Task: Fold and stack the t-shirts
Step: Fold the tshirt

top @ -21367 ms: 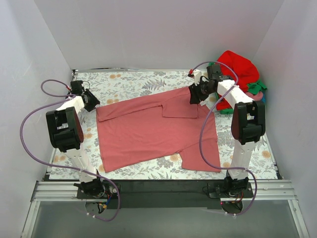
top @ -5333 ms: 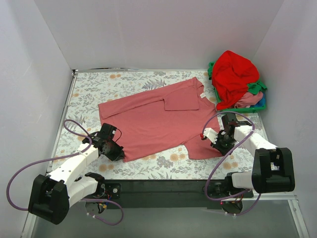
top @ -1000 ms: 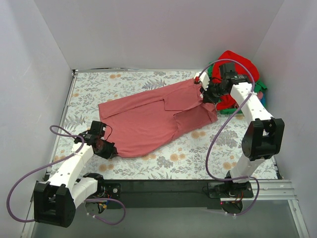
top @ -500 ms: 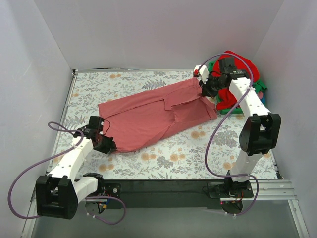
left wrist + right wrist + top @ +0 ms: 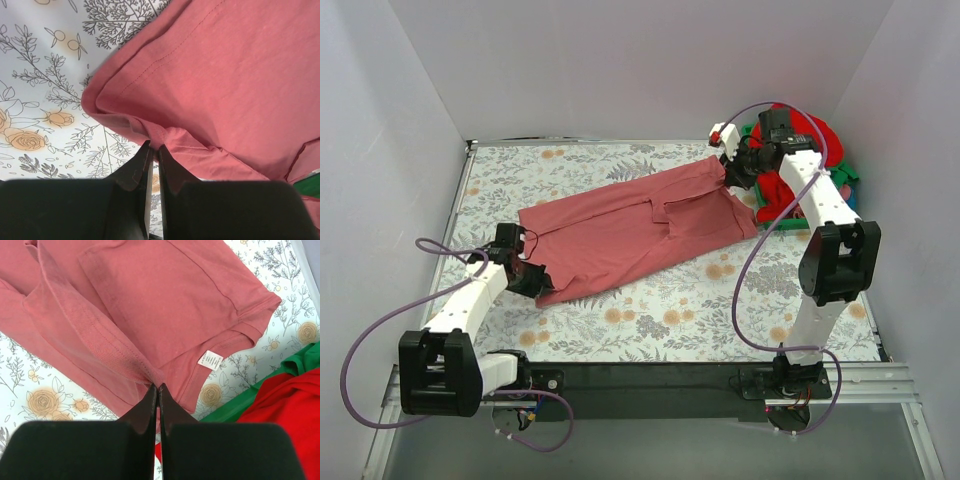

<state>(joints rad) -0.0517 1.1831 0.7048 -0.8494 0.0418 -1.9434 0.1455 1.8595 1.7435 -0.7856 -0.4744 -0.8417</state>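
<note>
We hold the rose-pink t-shirt (image 5: pixel 640 225) with both grippers: our left gripper (image 5: pixel 525 277) is pinched tight on the corner far from the green basket (image 5: pixel 235 402), and our right gripper (image 5: pixel 731 172) is pinched tight on the edge right next to the basket. The shirt lies on the table (image 5: pixel 720 320) beside the basket with one side partly laid over, so we think the fold has only begun. The red t-shirt (image 5: pixel 815 130) is heaped in the basket, not folded yet, and nothing is stacked.

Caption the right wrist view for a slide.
Shut jaws of the right gripper pinch the rose-pink t-shirt near the red shirt.
</note>
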